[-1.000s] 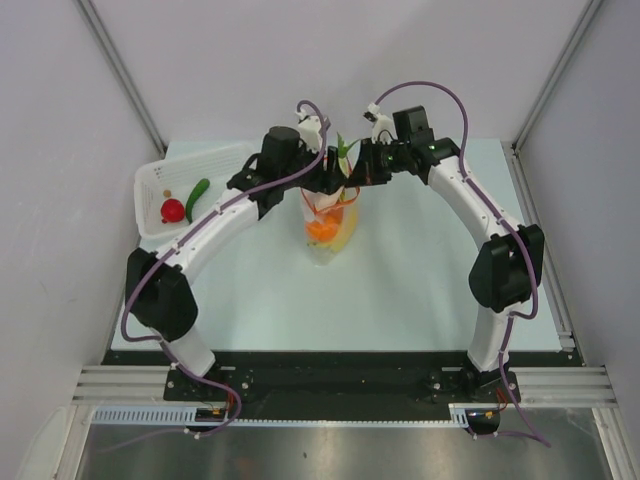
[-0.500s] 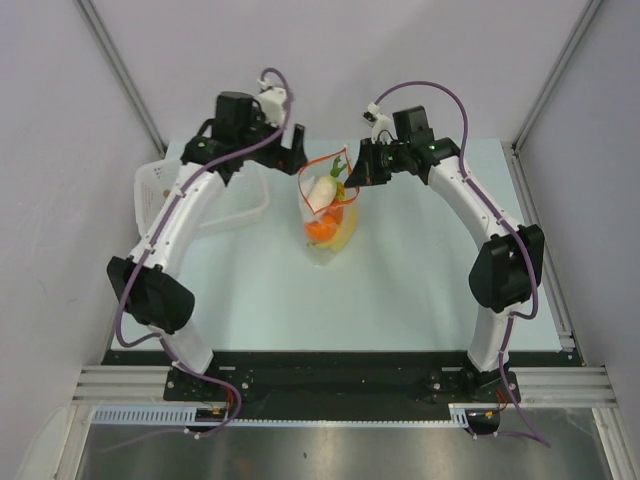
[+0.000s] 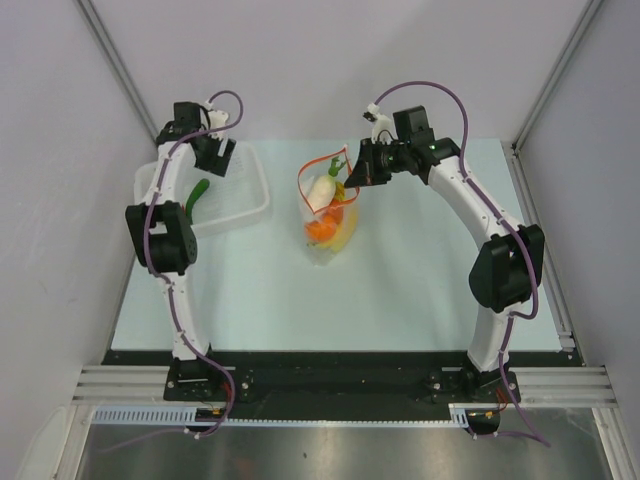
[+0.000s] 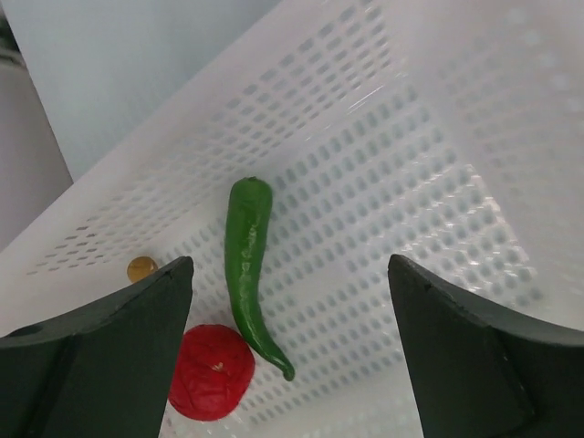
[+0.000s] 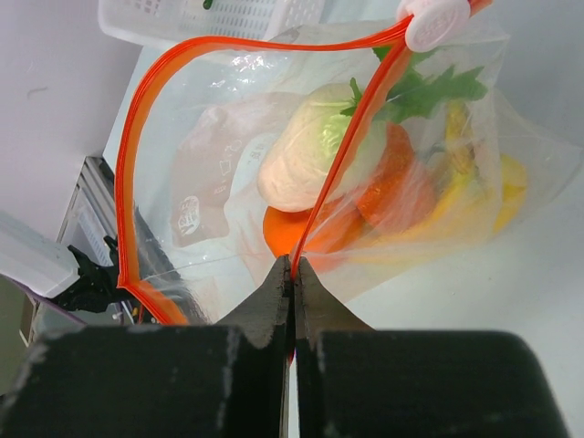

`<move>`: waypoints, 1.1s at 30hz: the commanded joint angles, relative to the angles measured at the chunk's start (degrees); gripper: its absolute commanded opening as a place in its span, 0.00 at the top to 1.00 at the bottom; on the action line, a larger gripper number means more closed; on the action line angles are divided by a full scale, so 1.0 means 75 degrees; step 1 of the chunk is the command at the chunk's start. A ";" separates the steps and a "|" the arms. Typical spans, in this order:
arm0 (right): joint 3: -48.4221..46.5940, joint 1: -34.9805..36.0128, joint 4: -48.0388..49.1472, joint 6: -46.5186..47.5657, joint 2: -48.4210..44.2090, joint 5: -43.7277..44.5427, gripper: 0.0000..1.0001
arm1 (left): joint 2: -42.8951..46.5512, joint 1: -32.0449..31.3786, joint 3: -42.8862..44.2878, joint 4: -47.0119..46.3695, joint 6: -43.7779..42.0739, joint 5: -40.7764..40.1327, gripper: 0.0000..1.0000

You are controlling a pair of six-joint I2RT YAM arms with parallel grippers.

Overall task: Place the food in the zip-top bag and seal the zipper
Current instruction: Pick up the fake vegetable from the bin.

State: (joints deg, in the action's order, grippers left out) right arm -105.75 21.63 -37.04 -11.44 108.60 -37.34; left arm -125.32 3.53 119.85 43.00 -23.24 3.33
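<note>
The clear zip-top bag stands mid-table with its mouth held open; the white radish, carrot, an orange and yellow banana are inside. My right gripper is shut on the red-orange zipper strip at the bag's right mouth edge; it also shows in the top view. My left gripper is open and empty above the white tray. In the left wrist view the green pepper and red fruit lie between its fingers.
A small yellow-brown bead lies in the tray beside the pepper. The tray's perforated walls rise around the left gripper. A white slider tab sits on the zipper's far end.
My left arm has swung left from the bag's mouth to above the white tray, having left the white radish in the bag. The right gripper and bag have stayed in place.
</note>
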 commanded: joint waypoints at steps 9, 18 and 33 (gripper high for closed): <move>-0.0161 -0.0024 0.0321 0.0155 -0.0148 -0.0283 1.00 | -0.1770 0.0525 0.1048 0.0208 -0.0663 -0.0679 0.08; -0.0173 0.0023 0.0333 0.0084 -0.0112 -0.0283 1.00 | -0.2345 0.0690 0.0976 0.0230 -0.0463 0.0046 0.07; -0.0079 0.0105 0.0216 0.0236 -0.0335 -0.0095 1.00 | -0.1455 0.0596 0.0203 0.0664 -0.0287 0.2005 0.62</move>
State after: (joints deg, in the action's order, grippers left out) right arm -105.58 21.85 -36.77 -10.79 108.60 -37.95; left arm -139.46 8.86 122.63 45.93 -25.43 14.33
